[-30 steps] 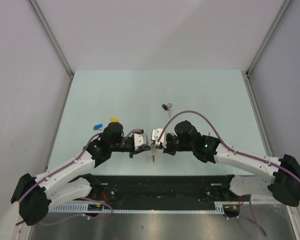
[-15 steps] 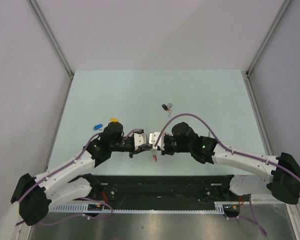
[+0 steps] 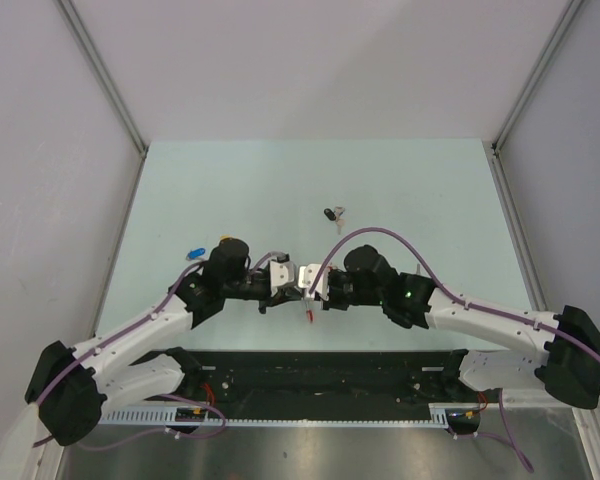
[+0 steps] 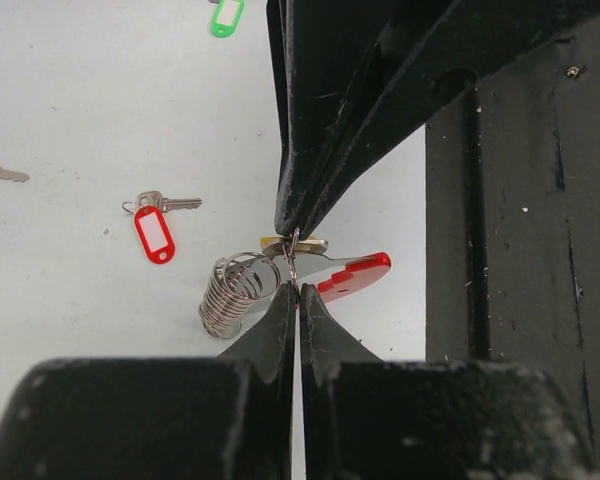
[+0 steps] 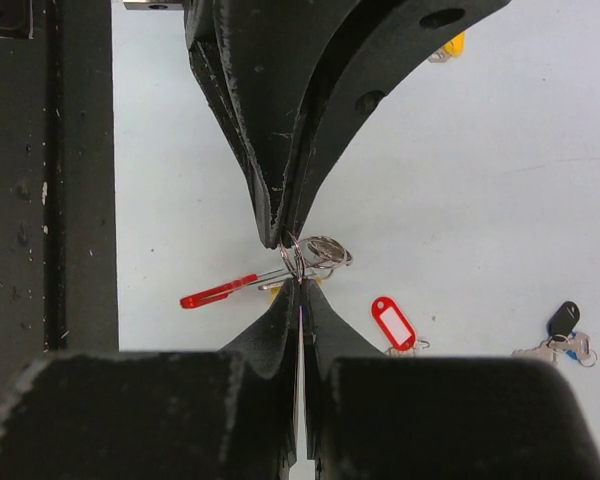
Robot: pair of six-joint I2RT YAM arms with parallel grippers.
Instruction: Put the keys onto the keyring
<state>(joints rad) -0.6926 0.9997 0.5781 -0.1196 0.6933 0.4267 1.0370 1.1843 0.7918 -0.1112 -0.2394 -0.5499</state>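
My left gripper [image 3: 292,283] and right gripper [image 3: 311,284] meet tip to tip near the table's front edge, both shut. In the left wrist view my left gripper [image 4: 297,290] pinches a thin wire loop of the keyring [image 4: 238,292], whose silver coiled part and red handle [image 4: 358,275] hang beside it. In the right wrist view my right gripper [image 5: 300,283] pinches a thin ring crossing that loop. A yellow bit [image 5: 280,294] of a key shows just behind it. The keyring's red handle [image 3: 307,315] hangs below the tips.
A red-tagged key [image 4: 155,232] lies on the table under the grippers. A black-tagged key [image 3: 330,213] lies further back. A blue tag [image 3: 194,252] lies left, a green tag [image 4: 226,17] and a yellow tag [image 5: 452,45] lie nearby. The black base rail [image 3: 320,372] runs along the front.
My right gripper has shifted only slightly left towards the left gripper. The hanging red handle has barely moved.
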